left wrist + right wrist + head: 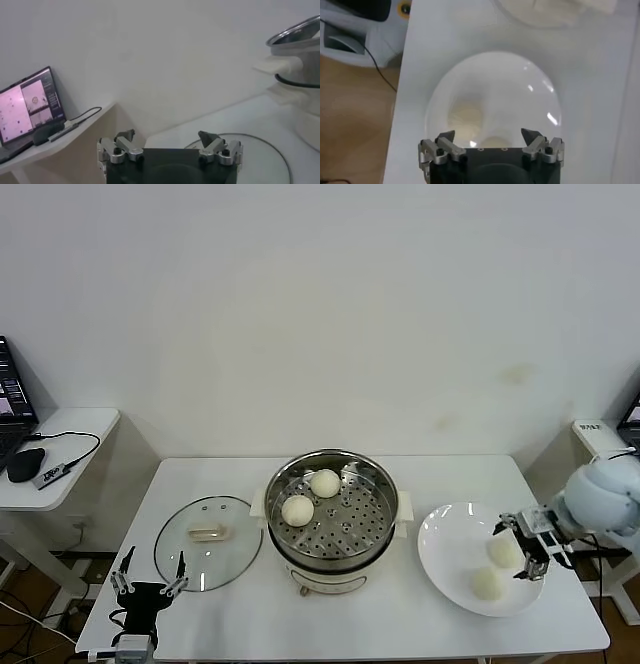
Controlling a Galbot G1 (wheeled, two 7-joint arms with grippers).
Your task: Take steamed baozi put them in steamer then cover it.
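Pincer states are read first from the head view: the right pincer (522, 548) is held over the right side of the plate (445, 549), its fingers spread apart and empty, with one bun (505, 552) just beside and partly under it and a second bun (487, 584) lying nearer the front of the plate. The left pincer (149, 574) is held well up at the front left corner of the bench (400, 624), its fingers likewise apart and holding nothing, just in front of the lid (208, 556). The lid is laid flat on the bench to the left of the steamer (331, 519), touching or almost touching its base. Two buns (311, 497) are seen on the perforated tray inside the steamer, toward its back left, close together. A side table with a mouse (24, 464) is seen at the far left.

From the left wrist view, the left pincer (167, 142) is shown with its fingers wide apart over the bench edge; the lid (260, 155) lies just beyond it, and the steamer (300, 75) rises at the side. A laptop (27, 107) is seen on the side table.

From the right wrist view, the right pincer (490, 141) is shown open above the plate (520, 90); a bun (465, 117) is seen blurred below it, and whether it is touched cannot be told.
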